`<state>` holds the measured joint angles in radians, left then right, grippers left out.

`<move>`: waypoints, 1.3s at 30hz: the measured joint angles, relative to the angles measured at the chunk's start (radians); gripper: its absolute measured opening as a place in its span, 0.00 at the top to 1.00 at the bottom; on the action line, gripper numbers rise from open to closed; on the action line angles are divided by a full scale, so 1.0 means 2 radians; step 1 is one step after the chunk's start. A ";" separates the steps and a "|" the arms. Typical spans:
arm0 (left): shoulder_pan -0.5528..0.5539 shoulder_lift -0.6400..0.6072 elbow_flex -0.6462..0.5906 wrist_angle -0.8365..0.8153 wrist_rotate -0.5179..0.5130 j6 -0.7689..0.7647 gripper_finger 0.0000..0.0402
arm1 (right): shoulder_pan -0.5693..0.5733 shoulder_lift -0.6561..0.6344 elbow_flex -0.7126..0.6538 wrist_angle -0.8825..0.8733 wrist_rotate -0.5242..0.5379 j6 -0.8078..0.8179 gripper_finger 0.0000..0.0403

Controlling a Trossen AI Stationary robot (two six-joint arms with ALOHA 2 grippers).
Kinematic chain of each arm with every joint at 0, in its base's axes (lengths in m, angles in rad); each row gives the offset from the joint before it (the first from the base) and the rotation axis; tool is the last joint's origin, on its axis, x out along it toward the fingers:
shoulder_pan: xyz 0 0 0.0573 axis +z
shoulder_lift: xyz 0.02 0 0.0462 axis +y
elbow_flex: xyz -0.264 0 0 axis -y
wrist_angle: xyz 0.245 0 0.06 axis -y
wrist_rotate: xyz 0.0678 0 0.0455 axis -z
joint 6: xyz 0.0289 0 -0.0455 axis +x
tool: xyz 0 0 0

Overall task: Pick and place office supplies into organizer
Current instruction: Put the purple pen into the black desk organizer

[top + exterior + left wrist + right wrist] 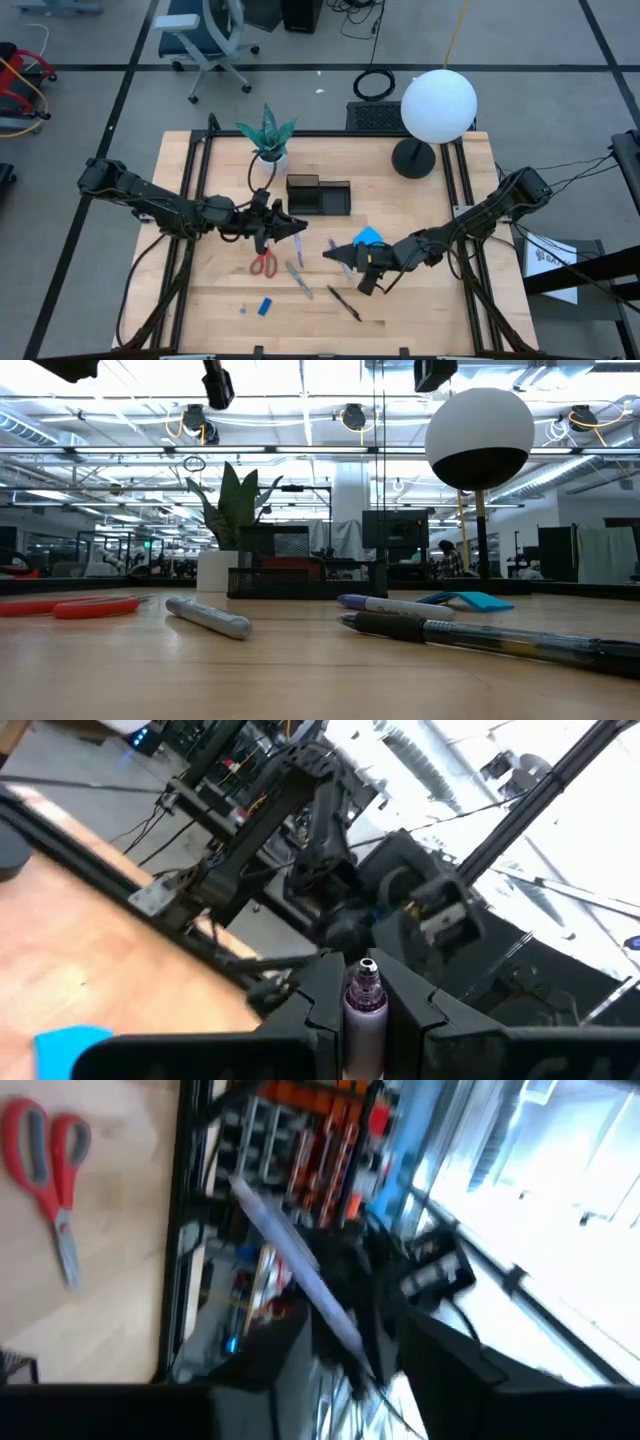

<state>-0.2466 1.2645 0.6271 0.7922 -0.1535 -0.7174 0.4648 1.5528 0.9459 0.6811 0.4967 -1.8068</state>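
Purple pen (365, 1008): clamped upright between the closed fingers of the left tool (272, 228), cap end poking out past the tips. It is held off the desk (200, 300), just in front of the organizer (318, 195).

Right tool (345, 257): high over the desk beside the blue notepad (368, 237). A pale pen (300, 1270) lies slantwise across its wrist view. Whether it grips that pen, I cannot tell.

Handling, judged:
- Pen is light and stiff, with a smooth round barrel that will likely roll or pivot in a narrow pinch.
- Best hold is across mid-barrel, square to the long axis.
- The present grip sits near the cap, so the long tail could swing when tilted.
- Not fragile, so a firm pinch is fine.

Still on the desk: scissors (263, 263), grey pen (298, 280), black pen (343, 302).
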 joint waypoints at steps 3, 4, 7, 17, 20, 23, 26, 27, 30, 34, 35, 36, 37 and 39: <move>0.000 0.019 0.018 -0.004 0.007 -0.002 0.91 | -0.002 0.000 0.000 0.000 -0.012 -0.011 0.54; 0.000 0.026 0.026 -0.004 0.010 -0.003 0.91 | -0.002 0.000 0.000 0.001 -0.013 -0.016 0.51; 0.000 0.046 0.053 0.001 0.014 -0.001 0.91 | -0.003 0.000 0.000 -0.001 -0.013 -0.041 0.46; 0.004 0.100 0.108 -0.004 0.037 0.006 0.91 | -0.002 0.060 0.000 0.081 -0.013 -0.136 0.41; 0.007 0.115 0.117 -0.005 0.049 0.004 0.91 | -0.004 0.084 0.000 0.113 -0.014 -0.149 0.43; 0.009 0.122 0.119 -0.007 0.051 0.002 0.91 | -0.006 0.104 0.000 0.142 -0.014 -0.151 0.45; 0.009 0.121 0.119 -0.010 0.051 0.012 0.91 | -0.007 0.116 0.001 0.154 -0.011 -0.146 0.52; 0.009 0.121 0.119 -0.010 0.051 0.015 0.91 | -0.007 0.119 0.001 0.158 -0.005 -0.140 0.56; 0.010 0.122 0.118 -0.012 0.047 0.023 0.91 | -0.006 0.123 0.002 0.160 0.009 -0.105 0.74; 0.012 0.122 0.117 -0.019 0.035 0.001 0.91 | -0.004 0.118 0.002 0.158 0.027 -0.088 0.94; 0.013 0.122 0.117 -0.023 0.033 -0.001 0.91 | -0.003 0.118 0.002 0.160 0.027 -0.085 0.94; 0.014 0.122 0.117 -0.029 0.032 -0.002 0.90 | -0.004 0.118 0.002 0.162 0.028 -0.080 0.94; 0.016 0.122 0.117 -0.034 0.030 -0.001 0.89 | -0.004 0.119 0.002 0.163 0.033 -0.072 0.94; 0.019 0.122 0.117 -0.038 0.030 0.005 0.85 | 0.000 0.119 0.002 0.168 0.040 -0.054 0.94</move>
<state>-0.2092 1.5082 0.8619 0.7156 -0.0944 -0.7074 0.4652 1.7916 0.9489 1.0180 0.5758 -1.9153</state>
